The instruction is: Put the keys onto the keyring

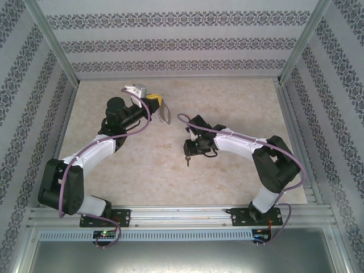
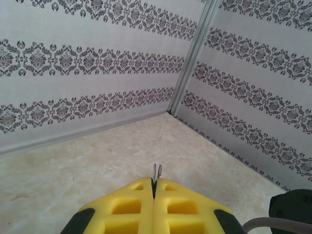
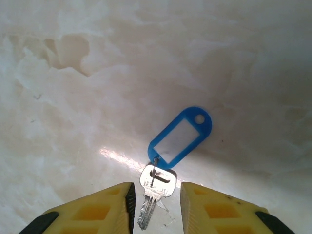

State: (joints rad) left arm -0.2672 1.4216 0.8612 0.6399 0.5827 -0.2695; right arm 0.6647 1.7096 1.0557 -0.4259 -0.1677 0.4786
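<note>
A small silver key [image 3: 155, 187] lies flat on the table, joined to a bright-blue oval tag [image 3: 180, 136] just beyond it. My right gripper [image 3: 156, 195] hangs open right over it, one yellow finger on each side of the key's blade, neither touching it. From above, the key [image 1: 187, 161] pokes out below the right gripper [image 1: 191, 151]. Further back, my left gripper [image 1: 155, 103] is raised and shut on the keyring [image 1: 165, 112], a grey loop hanging off its tips. Between the closed left fingers [image 2: 141, 195], two thin metal edges of the keyring [image 2: 157, 171] stick out.
The pale marbled table [image 1: 239, 96] is walled on three sides by patterned panels, with a metal corner post [image 2: 192, 58] ahead of the left gripper. The right arm's elbow [image 1: 276, 162] sits near the right wall. A metal rail [image 1: 182, 215] runs along the near edge.
</note>
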